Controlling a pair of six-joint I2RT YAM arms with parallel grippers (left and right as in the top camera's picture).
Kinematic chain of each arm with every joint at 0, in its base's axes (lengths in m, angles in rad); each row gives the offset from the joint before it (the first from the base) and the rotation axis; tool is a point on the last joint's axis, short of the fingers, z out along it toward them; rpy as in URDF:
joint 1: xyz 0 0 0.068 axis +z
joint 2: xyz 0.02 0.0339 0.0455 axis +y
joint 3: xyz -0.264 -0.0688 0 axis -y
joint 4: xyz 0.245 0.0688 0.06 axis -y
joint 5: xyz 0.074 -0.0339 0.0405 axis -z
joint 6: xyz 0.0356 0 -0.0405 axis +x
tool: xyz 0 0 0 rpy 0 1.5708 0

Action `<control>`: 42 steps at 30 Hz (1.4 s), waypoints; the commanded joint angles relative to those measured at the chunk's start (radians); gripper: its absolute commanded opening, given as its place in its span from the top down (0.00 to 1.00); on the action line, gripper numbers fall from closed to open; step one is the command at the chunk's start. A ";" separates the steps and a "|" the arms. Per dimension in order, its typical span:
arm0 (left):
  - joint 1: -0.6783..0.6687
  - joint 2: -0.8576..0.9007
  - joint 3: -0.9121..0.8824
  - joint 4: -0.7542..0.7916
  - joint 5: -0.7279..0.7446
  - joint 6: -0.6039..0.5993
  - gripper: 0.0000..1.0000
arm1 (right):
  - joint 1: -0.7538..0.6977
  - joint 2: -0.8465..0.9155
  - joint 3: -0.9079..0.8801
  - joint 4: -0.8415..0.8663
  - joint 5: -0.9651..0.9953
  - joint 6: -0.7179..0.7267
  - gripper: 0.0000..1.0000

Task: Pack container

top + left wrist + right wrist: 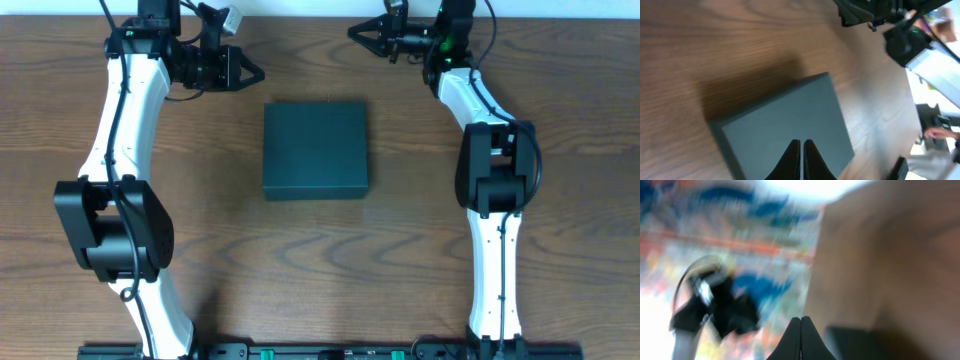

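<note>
The container is a matte dark green square box lying shut in the middle of the wooden table. It also shows in the left wrist view and as a blurred dark corner in the right wrist view. My left gripper is shut and empty, raised near the table's far edge, left of the box. My right gripper is shut and empty, raised at the far edge, right of the box. Both sets of fingertips are pressed together. No snack packets are in view.
The wooden table surrounds the box on all sides. Beyond the far edge the right wrist view shows a blurred colourful background and the other arm. A person's hand appears off the table in the left wrist view.
</note>
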 commanded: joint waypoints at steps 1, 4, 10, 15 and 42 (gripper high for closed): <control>-0.003 -0.011 0.003 -0.004 -0.123 -0.093 0.94 | -0.039 -0.011 0.002 -0.053 0.308 -0.266 0.98; -0.004 -0.011 0.003 -0.014 -0.143 -0.105 0.94 | -0.062 -0.012 0.058 -0.064 0.313 -0.264 0.98; -0.009 -0.050 0.003 -0.048 -0.208 -0.145 0.94 | -0.073 -0.095 0.192 -0.400 0.233 -0.472 0.98; -0.015 -0.179 0.003 -0.064 -0.317 -0.144 0.94 | -0.068 -0.268 0.202 -0.876 0.420 -0.792 0.98; -0.041 -1.141 -0.352 -0.440 -0.409 0.119 0.94 | 0.278 -1.244 0.105 -2.049 1.189 -1.158 0.98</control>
